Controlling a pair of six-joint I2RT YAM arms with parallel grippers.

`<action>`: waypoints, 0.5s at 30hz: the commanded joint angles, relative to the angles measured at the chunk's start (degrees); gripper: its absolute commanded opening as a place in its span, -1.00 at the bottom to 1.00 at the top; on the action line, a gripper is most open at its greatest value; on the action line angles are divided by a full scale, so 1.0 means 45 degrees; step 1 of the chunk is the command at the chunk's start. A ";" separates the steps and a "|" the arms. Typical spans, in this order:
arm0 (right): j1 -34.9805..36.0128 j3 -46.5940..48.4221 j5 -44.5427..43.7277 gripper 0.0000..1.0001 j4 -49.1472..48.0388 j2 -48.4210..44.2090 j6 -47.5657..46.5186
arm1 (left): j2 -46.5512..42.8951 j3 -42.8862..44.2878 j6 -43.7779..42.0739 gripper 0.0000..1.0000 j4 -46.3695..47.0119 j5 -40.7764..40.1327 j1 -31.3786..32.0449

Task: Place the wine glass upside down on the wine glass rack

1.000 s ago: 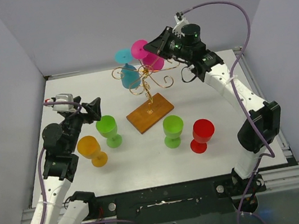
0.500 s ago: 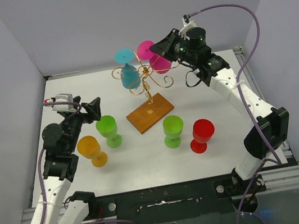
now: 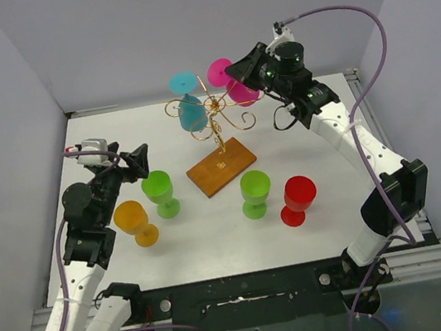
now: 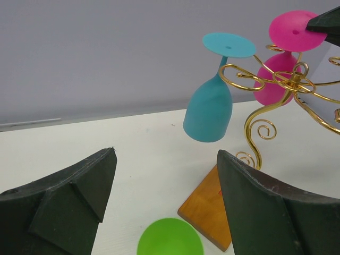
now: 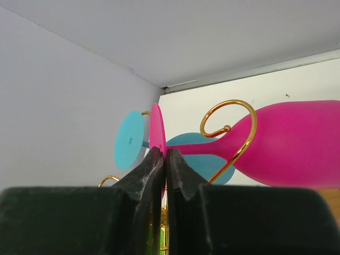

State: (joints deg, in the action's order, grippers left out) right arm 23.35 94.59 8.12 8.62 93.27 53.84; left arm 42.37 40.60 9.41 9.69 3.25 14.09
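Note:
The gold wire wine glass rack stands on its brown wooden base at the back middle of the table. A teal glass hangs upside down on its left arm. My right gripper is shut on the flat foot of the pink wine glass, which is upside down with its stem inside a gold scroll arm. The pink foot is pinched edge-on between the right fingers. My left gripper stands open above a green glass, touching nothing.
On the table stand an orange glass, a green glass next to it, another green glass and a red glass in front of the base. Grey walls close in on the left, back and right.
My right gripper has carried the pink glass a little to the right, so its foot now sits further from the teal glass's foot. The left arm has not moved.

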 commanded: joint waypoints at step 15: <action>-0.0716 0.0349 -0.0033 -0.94 -0.0659 -0.0420 -0.0725 | -0.0087 0.0032 -0.0084 0.50 0.0816 -0.0077 -0.0069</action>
State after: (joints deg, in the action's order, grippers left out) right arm 21.30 94.15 7.29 8.67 93.23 51.59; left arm 42.35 40.60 9.39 9.69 3.25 14.09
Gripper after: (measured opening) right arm 0.041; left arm 0.750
